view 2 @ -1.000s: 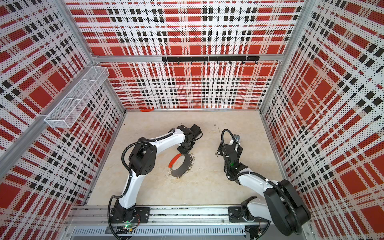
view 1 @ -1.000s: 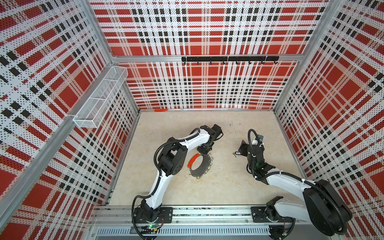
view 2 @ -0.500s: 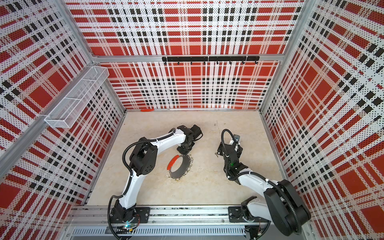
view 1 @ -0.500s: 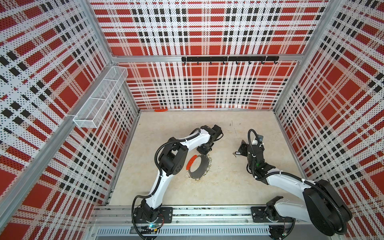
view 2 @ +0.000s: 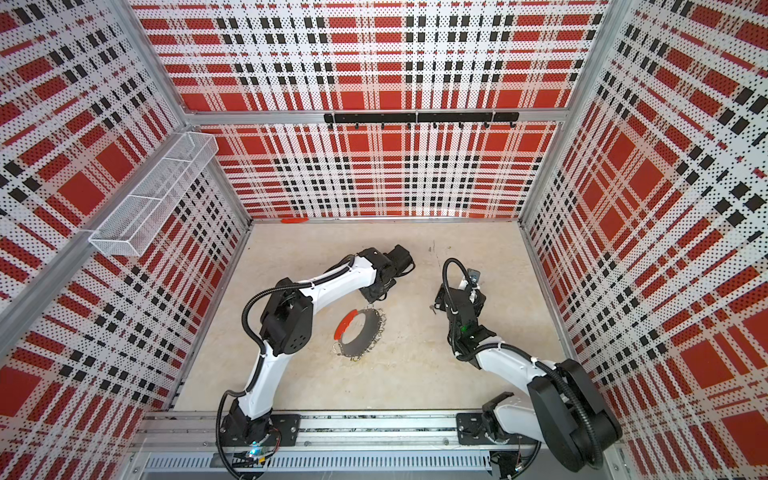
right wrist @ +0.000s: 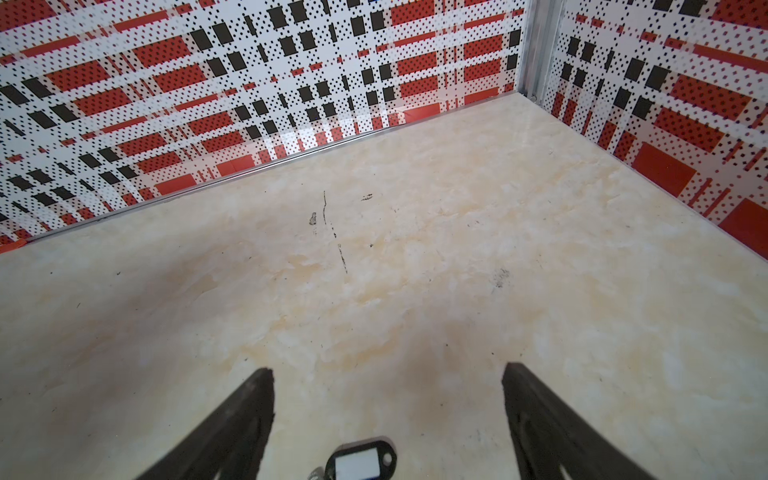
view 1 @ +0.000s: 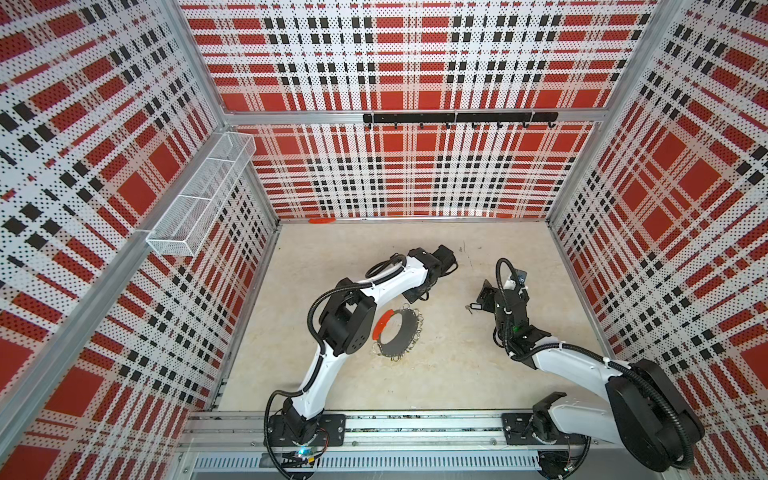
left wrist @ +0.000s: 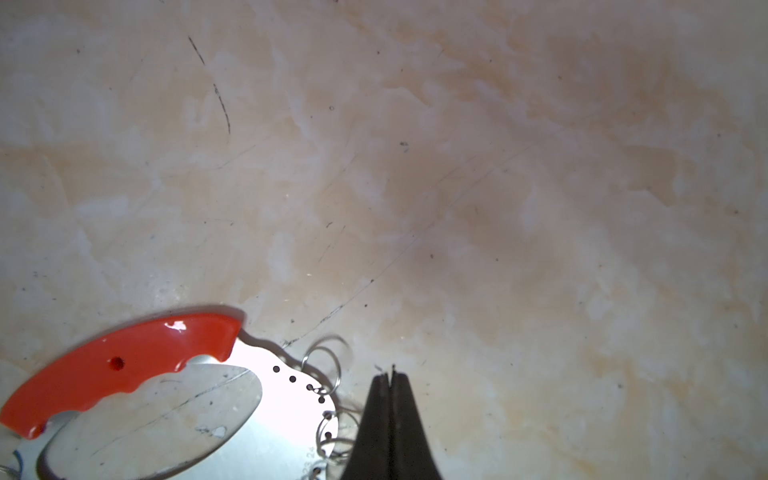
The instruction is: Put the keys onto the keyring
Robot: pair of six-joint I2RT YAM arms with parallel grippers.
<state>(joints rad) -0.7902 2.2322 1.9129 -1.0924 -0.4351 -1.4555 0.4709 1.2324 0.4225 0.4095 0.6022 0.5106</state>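
Both top views are showing me the table [view 1: 457,374] carrying the keyring [view 1: 406,332] flat, split rings [view 1: 417,328] outward for threading. I am holding the left gripper [left wrist: 388,376] pinched shut beside its rim, while the right gripper [right wrist: 388,370] is hanging wide open, well above the table near the keys [right wrist: 360,461], presumably for pickup.
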